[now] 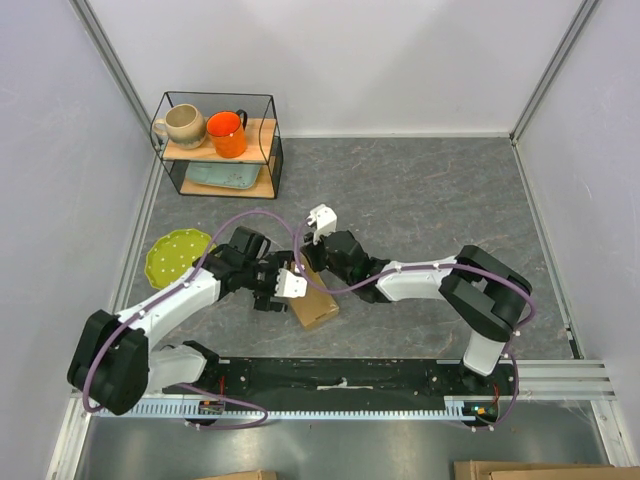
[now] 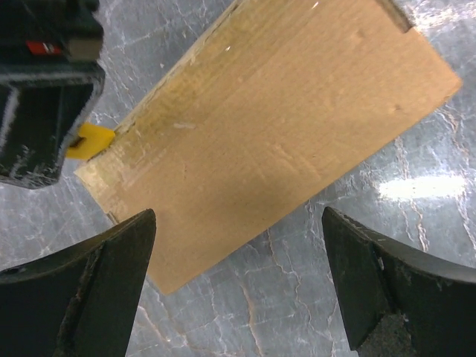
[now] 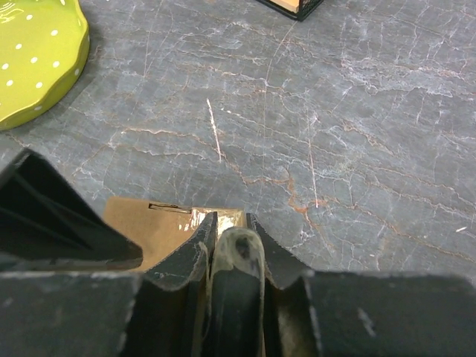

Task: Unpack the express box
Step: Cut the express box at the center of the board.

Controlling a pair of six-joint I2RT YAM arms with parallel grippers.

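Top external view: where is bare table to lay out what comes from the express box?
Free: the broad table stretch between the right arm and the back wall, right of the wire shelf. Crowded: left of the express box, where left tool, green plate and shelf sit close.

Two robot arms, the left arm [image 1: 165,305] and the right arm [image 1: 425,282] — one brown cardboard express box [image 1: 314,306], one green dotted plate [image 1: 178,253], one black wire shelf rack [image 1: 260,140], two mugs — a beige mug [image 1: 181,124] and an orange mug [image 1: 227,133] — and one pale teal dish [image 1: 225,177].
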